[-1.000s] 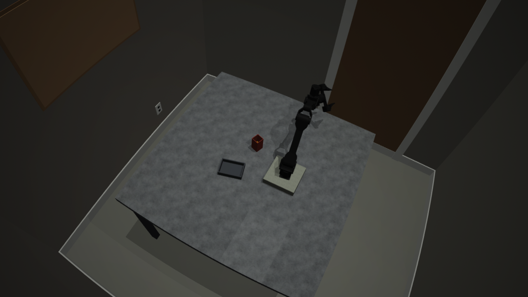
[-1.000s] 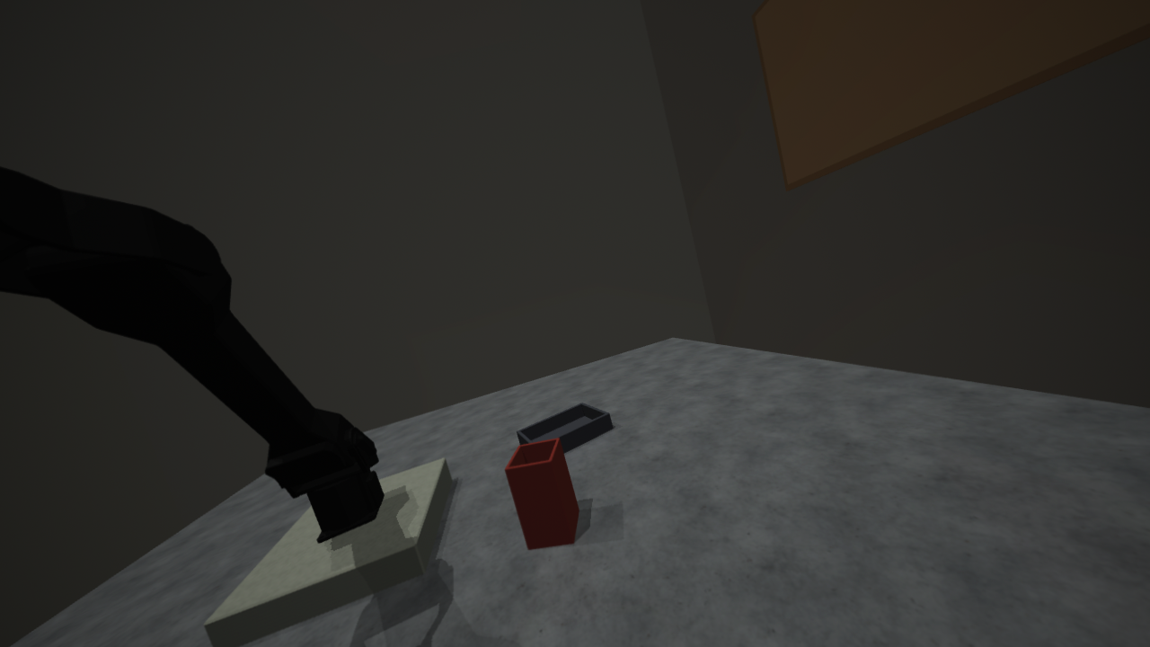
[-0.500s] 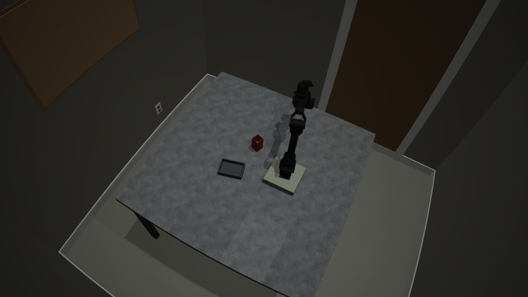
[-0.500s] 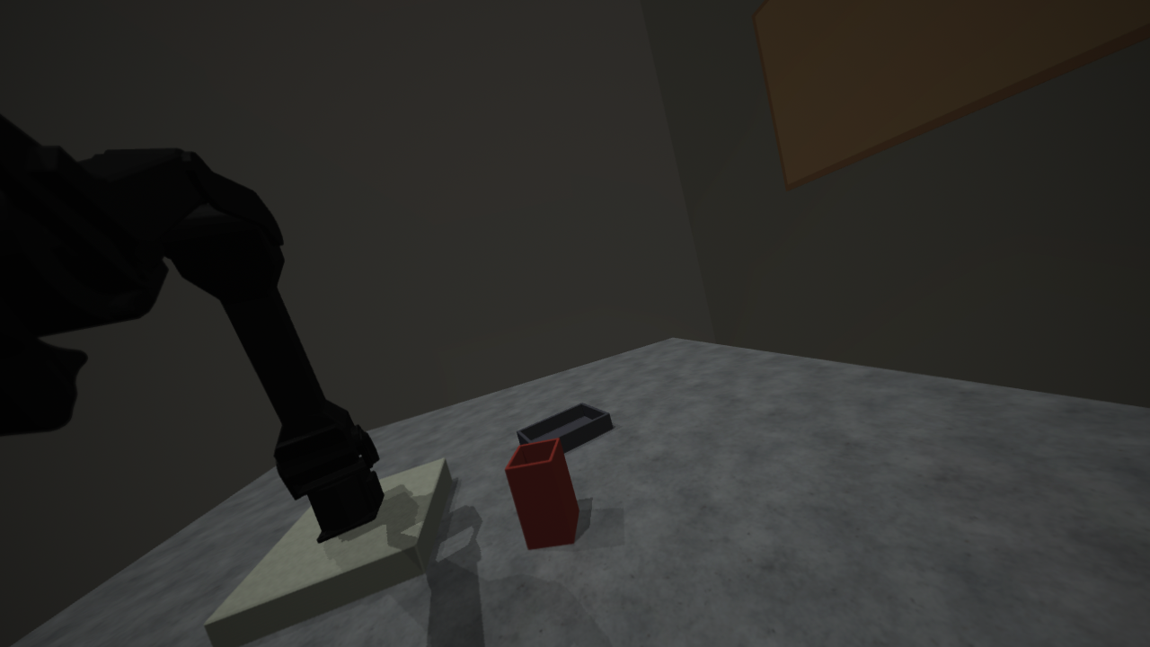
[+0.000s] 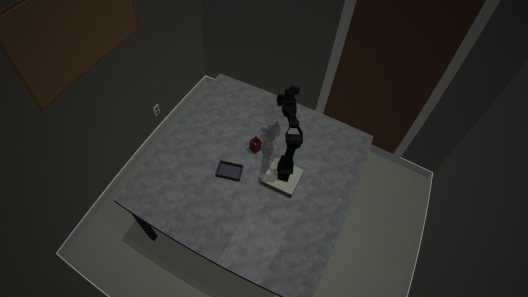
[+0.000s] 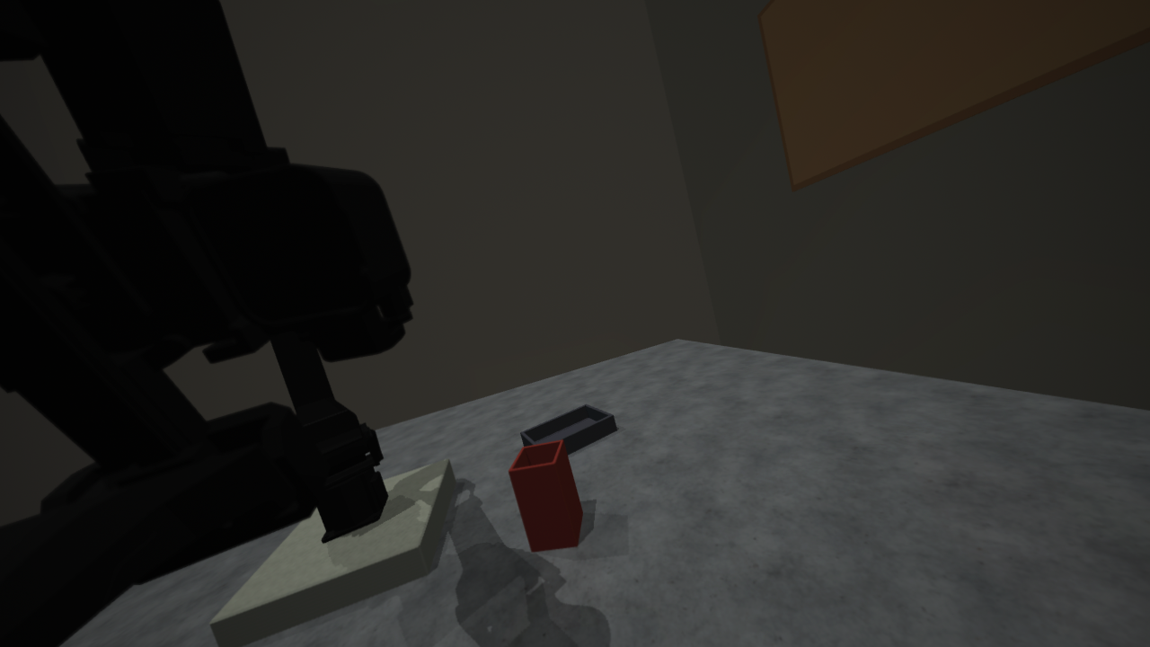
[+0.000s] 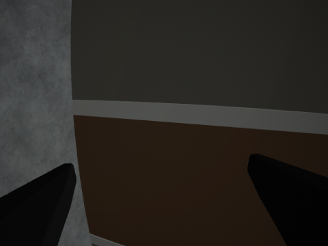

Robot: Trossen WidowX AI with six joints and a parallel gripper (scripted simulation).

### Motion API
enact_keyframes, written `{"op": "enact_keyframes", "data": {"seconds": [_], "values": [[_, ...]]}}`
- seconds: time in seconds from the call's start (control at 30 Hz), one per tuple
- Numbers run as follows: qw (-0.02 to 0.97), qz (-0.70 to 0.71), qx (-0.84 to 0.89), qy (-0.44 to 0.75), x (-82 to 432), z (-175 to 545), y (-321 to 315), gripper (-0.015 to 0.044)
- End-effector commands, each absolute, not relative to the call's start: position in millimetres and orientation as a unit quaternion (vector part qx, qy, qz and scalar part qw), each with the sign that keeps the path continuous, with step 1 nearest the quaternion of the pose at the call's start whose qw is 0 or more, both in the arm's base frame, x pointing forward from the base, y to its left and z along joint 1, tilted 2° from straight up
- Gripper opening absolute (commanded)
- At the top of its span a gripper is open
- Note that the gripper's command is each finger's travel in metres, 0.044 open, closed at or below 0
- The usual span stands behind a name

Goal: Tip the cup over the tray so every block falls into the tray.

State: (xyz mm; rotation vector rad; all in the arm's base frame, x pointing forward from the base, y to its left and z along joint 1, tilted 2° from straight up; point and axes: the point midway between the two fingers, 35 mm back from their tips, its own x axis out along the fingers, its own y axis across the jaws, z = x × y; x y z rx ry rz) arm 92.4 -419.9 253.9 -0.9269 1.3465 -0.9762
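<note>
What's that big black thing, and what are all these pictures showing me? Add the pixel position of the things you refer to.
The black thing is a robot arm, bolted to a pale base plate [image 5: 271, 184] [image 6: 314, 591]. One picture looks down from high up. Another looks across the table from close by. The third comes from the arm's wrist, so you see its gripper [image 7: 164, 169], like two fingers, spread wide and holding nothing. On the table, a red cup [image 5: 254, 146] [image 6: 551, 507] stands upright with something small and orange inside. Near it is a shallow dark tray [image 5: 229, 170] [image 6: 590, 435].
</note>
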Motion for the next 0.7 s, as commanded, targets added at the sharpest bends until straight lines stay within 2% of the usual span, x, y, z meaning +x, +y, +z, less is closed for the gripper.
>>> {"op": "enact_keyframes", "data": {"seconds": [0.0, 0.67], "values": [[0.627, -0.416, -0.377, 0.540, 109, 249, -393, 0.0440], [0.841, -0.359, -0.195, 0.355, 165, 209, -240, 0.0440]]}}
